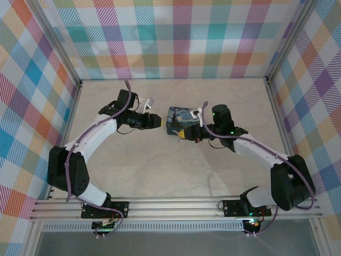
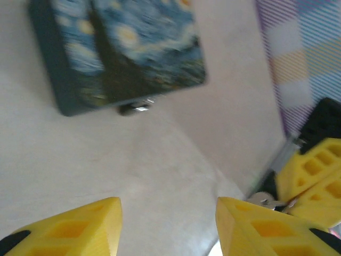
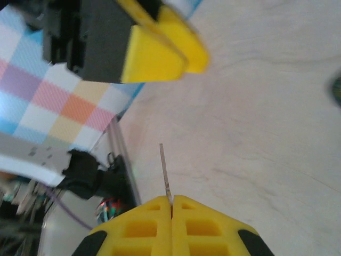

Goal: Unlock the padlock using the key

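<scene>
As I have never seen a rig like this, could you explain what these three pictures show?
Two white robot arms stand on a beige table. One picture looks down from above; the other two come from cameras on the wrists. On the table lies a dark blue rectangular tin with swirly yellow print, and at its edge a small silvery object, likely the padlock. The left tool is open and empty. The right tool is shut on a thin silver metal key.
</scene>
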### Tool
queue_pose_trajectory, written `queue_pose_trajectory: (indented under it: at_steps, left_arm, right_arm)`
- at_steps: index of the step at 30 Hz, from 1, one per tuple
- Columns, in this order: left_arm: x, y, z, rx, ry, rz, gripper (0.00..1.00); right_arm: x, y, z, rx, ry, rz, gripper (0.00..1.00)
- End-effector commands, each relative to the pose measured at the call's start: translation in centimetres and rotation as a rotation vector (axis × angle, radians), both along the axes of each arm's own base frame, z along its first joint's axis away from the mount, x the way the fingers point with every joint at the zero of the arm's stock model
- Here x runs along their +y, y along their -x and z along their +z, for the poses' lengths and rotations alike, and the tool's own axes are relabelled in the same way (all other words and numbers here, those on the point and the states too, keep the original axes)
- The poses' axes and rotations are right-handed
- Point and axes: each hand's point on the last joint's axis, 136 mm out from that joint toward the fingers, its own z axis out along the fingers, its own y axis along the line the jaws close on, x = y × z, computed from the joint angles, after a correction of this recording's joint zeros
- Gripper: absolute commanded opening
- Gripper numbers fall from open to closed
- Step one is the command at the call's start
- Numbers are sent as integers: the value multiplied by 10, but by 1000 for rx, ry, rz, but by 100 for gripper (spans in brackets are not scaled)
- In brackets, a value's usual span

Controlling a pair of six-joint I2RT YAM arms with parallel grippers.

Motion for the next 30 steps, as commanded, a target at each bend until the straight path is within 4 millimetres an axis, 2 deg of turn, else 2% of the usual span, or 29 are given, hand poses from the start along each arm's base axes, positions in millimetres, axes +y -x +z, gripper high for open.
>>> queue_pose_trajectory:
  at_steps: [1, 5, 7, 13, 16, 22, 25, 30]
  left_arm:
    - [10, -21, -3, -117, -142, 271, 50]
    - [-4, -13, -33, -184, -283, 408, 51]
    - [-20, -5, -49, -217, -348, 418, 52]
    - [-88, -1, -75, -341, -405, 349, 53]
    - [-106, 0, -90, -362, -425, 324, 54]
    - [-116, -11, -119, -354, -499, 340, 57]
    - [-120, -20, -129, -365, -533, 333, 57]
    - [-116, -32, -141, -356, -586, 363, 57]
  right_arm:
    - [-41, -28, -19, 89, 56, -233, 0]
    - [-75, -42, -37, 169, 100, -370, 0]
    - [-83, -43, -41, 195, 108, -406, 0]
    - [-107, -42, -52, 240, 156, -517, 0]
    - [-119, -38, -55, 261, 167, -559, 0]
    - [-149, -36, -65, 304, 174, -684, 0]
    - [-150, -34, -66, 314, 163, -682, 0]
    - [-148, -34, -66, 319, 159, -663, 1]
